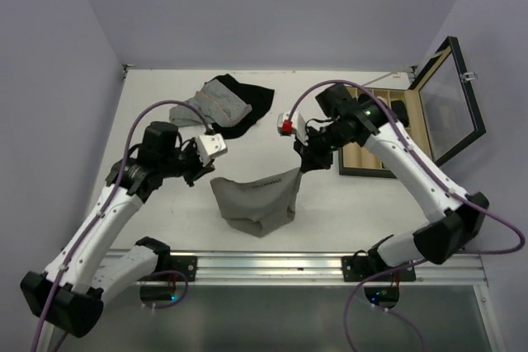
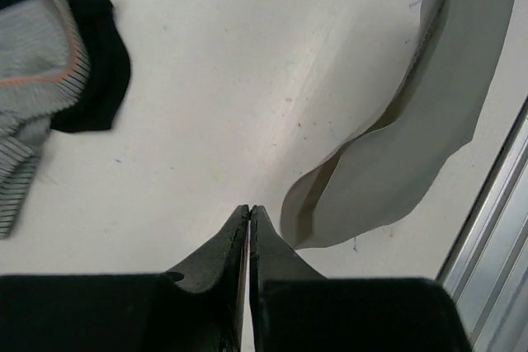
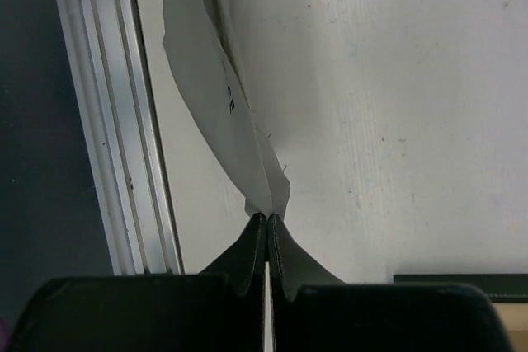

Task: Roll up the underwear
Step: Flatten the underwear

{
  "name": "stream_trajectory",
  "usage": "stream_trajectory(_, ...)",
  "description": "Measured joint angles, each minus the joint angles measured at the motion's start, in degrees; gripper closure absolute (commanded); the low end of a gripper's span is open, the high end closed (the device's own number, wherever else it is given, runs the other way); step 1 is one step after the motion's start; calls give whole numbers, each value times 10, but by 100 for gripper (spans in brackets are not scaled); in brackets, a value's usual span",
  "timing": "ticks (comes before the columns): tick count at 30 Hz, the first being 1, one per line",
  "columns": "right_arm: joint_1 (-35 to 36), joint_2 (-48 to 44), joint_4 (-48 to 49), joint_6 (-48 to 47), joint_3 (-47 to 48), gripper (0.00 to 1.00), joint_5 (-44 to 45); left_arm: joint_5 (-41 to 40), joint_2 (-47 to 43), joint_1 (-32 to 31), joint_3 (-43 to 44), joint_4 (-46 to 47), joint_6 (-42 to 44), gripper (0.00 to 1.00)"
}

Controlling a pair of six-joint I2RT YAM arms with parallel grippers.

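The grey underwear [image 1: 256,199] hangs in the air over the middle of the table, its lettered waistband edge raised at the right. My right gripper [image 1: 304,164] is shut on the waistband's right corner and holds it high above the table. The right wrist view shows the cloth [image 3: 223,96] pinched at the fingertips of this gripper [image 3: 268,217]. My left gripper [image 1: 194,174] is shut and empty, just left of the underwear's left corner. In the left wrist view the cloth's corner [image 2: 412,146] sits just right of the gripper [image 2: 249,208], apart from it.
A grey-and-white pinstriped garment [image 1: 210,105] lies on a black garment [image 1: 252,100] at the back centre; both show in the left wrist view [image 2: 33,105] [image 2: 91,39]. An open wooden box with a glass lid [image 1: 450,96] stands at the right. An aluminium rail [image 1: 272,265] runs along the near edge.
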Motion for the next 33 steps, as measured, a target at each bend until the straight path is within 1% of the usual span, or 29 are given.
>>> stream_trajectory(2, 0, 50, 8, 14, 0, 100, -1, 0, 50, 0, -26, 19, -5, 94)
stream_trajectory(6, 0, 201, 50, 52, 0, 100, 9, -1, 201, 9, -52, 71, -10, 95)
stream_trajectory(9, -3, 291, 99, 90, 0, 99, 35, 5, 305, 42, -51, 110, -10, 94)
stream_trajectory(10, -4, 308, 111, 100, 0, 97, 41, 6, 329, 56, -51, 121, -10, 89)
stream_trajectory(11, -6, 326, 120, 113, 5, 91, 50, 7, 350, 72, -49, 132, -10, 85)
stream_trajectory(13, -10, 352, 134, 131, 23, 91, 64, 20, 376, 97, -35, 138, -9, 76)
stream_trajectory(14, -14, 365, 143, 141, 39, 88, 71, 38, 385, 108, -20, 137, -4, 67)
stream_trajectory(16, -23, 380, 159, 155, 64, 85, 85, 59, 383, 120, -7, 134, 8, 61)
stream_trajectory(18, -38, 382, 172, 165, 78, 68, 99, 92, 370, 120, 0, 130, 30, 58)
stream_trajectory(19, -45, 380, 175, 167, 79, 61, 99, 107, 360, 117, 0, 124, 39, 56)
stream_trajectory(20, -55, 377, 176, 170, 79, 57, 101, 120, 347, 115, -3, 119, 50, 54)
stream_trajectory(22, -75, 367, 181, 170, 67, 57, 101, 137, 317, 108, -19, 115, 66, 53)
stream_trajectory(24, -91, 349, 179, 169, 41, 57, 99, 138, 287, 95, -44, 114, 72, 53)
stream_trajectory(27, -102, 312, 172, 167, -9, 59, 94, 117, 262, 50, -83, 121, 71, 52)
stream_trajectory(30, -97, 289, 165, 168, -46, 60, 71, 91, 265, -2, -112, 136, 66, 52)
stream_trajectory(33, -91, 288, 169, 172, -72, 63, 38, 64, 287, -26, -120, 149, 59, 53)
